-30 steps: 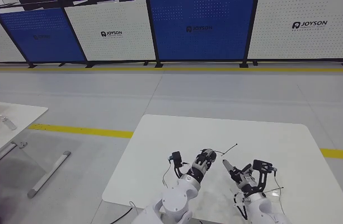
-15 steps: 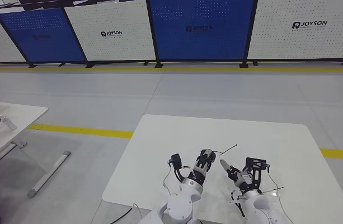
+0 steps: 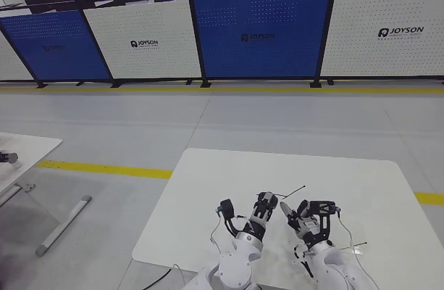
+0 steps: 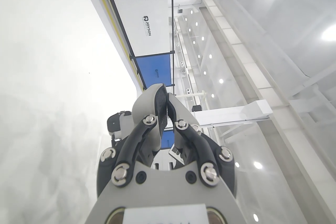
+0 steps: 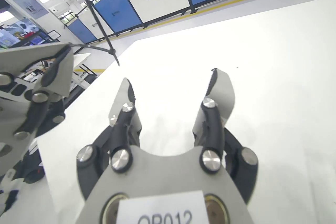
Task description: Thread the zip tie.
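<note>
We see the left gripper (image 3: 265, 201) near the middle of the white table (image 3: 229, 174), its fingers (image 4: 160, 99) pressed tight together on one end of the black zip tie (image 3: 292, 192), which pokes out in the air toward 2 o'clock. Just beside it at about 4 o'clock, we find the right gripper (image 5: 173, 83) spread wide over the bare tabletop with nothing in it. From the right wrist, we make out the tie's strap (image 5: 99, 25) crossing at its small head.
</note>
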You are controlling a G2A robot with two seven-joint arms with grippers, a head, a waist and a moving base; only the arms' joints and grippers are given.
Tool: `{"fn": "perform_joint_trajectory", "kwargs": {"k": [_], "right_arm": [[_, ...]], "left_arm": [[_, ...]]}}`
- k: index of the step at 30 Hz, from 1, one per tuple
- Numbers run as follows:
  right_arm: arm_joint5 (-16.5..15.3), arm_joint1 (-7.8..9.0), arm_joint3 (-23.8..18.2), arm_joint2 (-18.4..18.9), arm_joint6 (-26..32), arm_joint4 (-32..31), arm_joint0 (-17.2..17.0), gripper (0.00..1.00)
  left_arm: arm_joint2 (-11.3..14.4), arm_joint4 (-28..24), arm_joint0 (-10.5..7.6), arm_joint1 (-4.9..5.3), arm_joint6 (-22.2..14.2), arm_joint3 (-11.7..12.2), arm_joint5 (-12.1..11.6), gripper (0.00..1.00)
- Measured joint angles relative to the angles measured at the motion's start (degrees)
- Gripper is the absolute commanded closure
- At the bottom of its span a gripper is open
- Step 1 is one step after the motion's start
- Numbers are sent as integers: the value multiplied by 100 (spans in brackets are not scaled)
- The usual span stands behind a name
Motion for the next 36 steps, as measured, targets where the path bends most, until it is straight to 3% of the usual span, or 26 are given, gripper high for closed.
{"fn": "perform_joint_trajectory", "kwargs": {"k": [12, 18, 26, 36], "right_arm": [[-470, -2, 60, 5, 351, 218, 130, 69], [-719, 9, 28, 67, 246, 302, 81, 65], [-730, 12, -13, 115, 173, 283, 55, 74], [-715, -14, 59, 37, 243, 306, 169, 73]], "left_arm": [[52, 146, -10, -55, 21, 100, -28, 100], [46, 215, 12, -71, 11, 116, -35, 100], [49, 341, 81, -87, -7, 92, -47, 100], [50, 448, 153, -103, -63, 58, -51, 100]]}}
